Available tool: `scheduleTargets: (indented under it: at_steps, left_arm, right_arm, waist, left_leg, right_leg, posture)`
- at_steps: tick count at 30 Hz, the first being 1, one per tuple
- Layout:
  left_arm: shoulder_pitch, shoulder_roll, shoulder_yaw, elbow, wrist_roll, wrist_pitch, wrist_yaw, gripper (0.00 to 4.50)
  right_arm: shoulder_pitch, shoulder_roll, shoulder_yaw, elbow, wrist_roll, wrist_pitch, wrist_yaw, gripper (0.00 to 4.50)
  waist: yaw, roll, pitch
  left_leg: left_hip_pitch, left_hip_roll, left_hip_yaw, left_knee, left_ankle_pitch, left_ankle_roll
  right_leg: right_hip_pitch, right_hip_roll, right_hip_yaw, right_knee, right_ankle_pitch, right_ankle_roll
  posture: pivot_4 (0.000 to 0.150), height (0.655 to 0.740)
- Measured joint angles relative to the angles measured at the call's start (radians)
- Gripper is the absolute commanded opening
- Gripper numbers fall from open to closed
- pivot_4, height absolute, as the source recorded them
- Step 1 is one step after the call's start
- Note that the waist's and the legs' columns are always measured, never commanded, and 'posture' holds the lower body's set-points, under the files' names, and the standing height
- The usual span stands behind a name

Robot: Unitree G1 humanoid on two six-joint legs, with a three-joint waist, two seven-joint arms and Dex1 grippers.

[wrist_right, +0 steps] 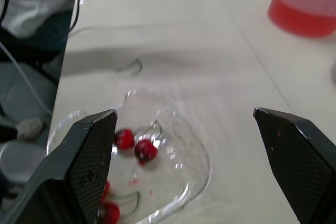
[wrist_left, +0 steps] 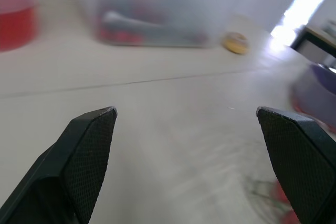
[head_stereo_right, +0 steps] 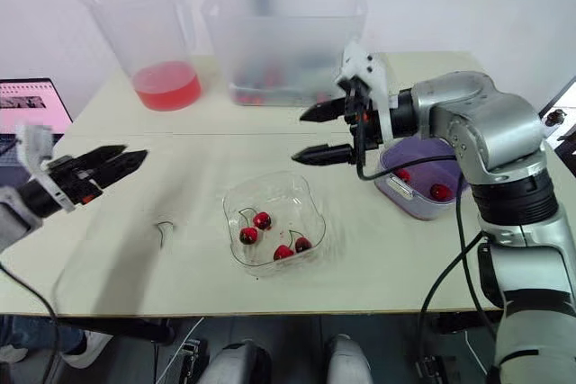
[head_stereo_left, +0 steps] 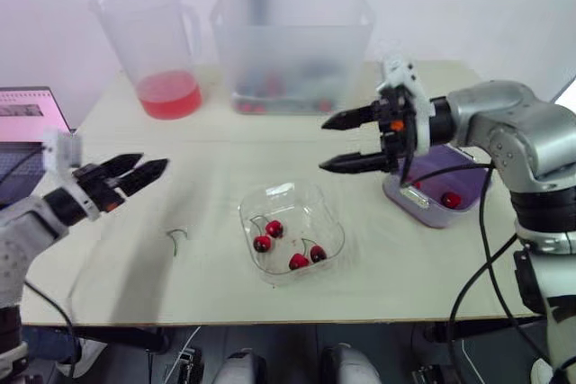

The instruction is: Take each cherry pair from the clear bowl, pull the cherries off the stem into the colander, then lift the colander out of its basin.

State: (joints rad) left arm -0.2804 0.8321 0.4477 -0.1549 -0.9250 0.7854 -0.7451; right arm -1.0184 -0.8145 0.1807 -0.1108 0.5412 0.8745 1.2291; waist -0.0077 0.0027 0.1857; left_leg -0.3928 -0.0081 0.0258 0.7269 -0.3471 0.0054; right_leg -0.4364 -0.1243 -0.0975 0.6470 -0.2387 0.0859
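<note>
Nearest, by the front edge of the table (head_stereo_left: 387, 276): one clear bowl (head_stereo_left: 326, 222), upright, four cherries (head_stereo_left: 274, 229) inside, joined by green stems into two pairs. Left of the bowl and apart from it, flat on the table top: one loose stem (head_stereo_left: 177, 238), bare and curled.

Farther left, raised over the table's left part: left gripper (head_stereo_left: 153, 163), forearm low and reaching in from the left edge, fingers levelled toward the middle of the table. Spread wide in the wrist view, black pads (wrist_left: 89, 150) far apart, nothing between them.

Beyond the bowl and a little to its right, hanging above the table: right gripper (head_stereo_left: 322, 144), arm bent at the elbow and stretched across from the right, fingers pointing to the robot's left, one above the other. Gaping wide, empty, with bowl and cherries below and ahead of it in the wrist view.

Under that forearm, near the right edge: one purple colander (head_stereo_left: 432, 213), two cherries lying in it.

At the far side: one pitcher (head_stereo_left: 157, 42) on the left with red liquid in the bottom, and one frosted tub (head_stereo_left: 292, 42) beside it, red and dark things blurred inside. At the left edge: one open laptop (head_stereo_left: 27, 119).
</note>
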Motion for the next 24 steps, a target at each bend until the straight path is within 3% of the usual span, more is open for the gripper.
scheduleTargets:
  at_steps: [6,9,15,24]
  left_arm:
    - [-0.02,0.059,-0.122,-0.189,-0.025,0.013,-0.173,4.46]
    - [-0.053,0.107,-0.127,-0.209,-0.026,0.032,-0.193,4.46]
    - [-0.057,0.172,-0.11,-0.236,-0.036,0.038,-0.231,4.46]
    - [0.022,0.172,-0.075,-0.24,0.001,0.031,-0.216,4.46]
  right_arm:
    - [0.023,0.081,0.072,-0.121,-0.006,0.081,-0.081,4.5]
    - [0.043,0.175,0.098,-0.167,-0.022,0.18,-0.225,4.5]
    - [0.031,0.231,0.153,-0.187,-0.012,0.437,-0.359,4.5]
    - [0.049,0.338,0.331,-0.098,-0.121,0.399,-0.488,4.5]
  waist:
    - [-0.012,0.0,0.0]
    - [-0.007,0.0,0.0]
    - [-0.004,0.0,0.0]
    - [-0.007,0.0,0.0]
  left_leg:
    - [0.0,0.002,0.002,-0.003,0.001,-0.002]
    - [0.0,0.002,0.001,-0.004,0.002,-0.004]
    - [0.0,0.0,0.001,-0.004,0.003,-0.004]
    - [0.0,0.001,0.001,-0.007,0.003,-0.004]
  right_leg:
    - [-0.003,0.002,0.001,0.0,0.0,0.0]
    - [-0.003,0.003,0.0,0.001,0.0,0.0]
    - [-0.003,0.003,0.001,0.0,0.0,0.0]
    - [-0.005,0.004,0.001,0.0,0.0,0.0]
  posture:
    - [0.15,0.6886]
    - [0.15,0.6886]
    - [0.15,0.6886]
    - [0.15,0.6886]
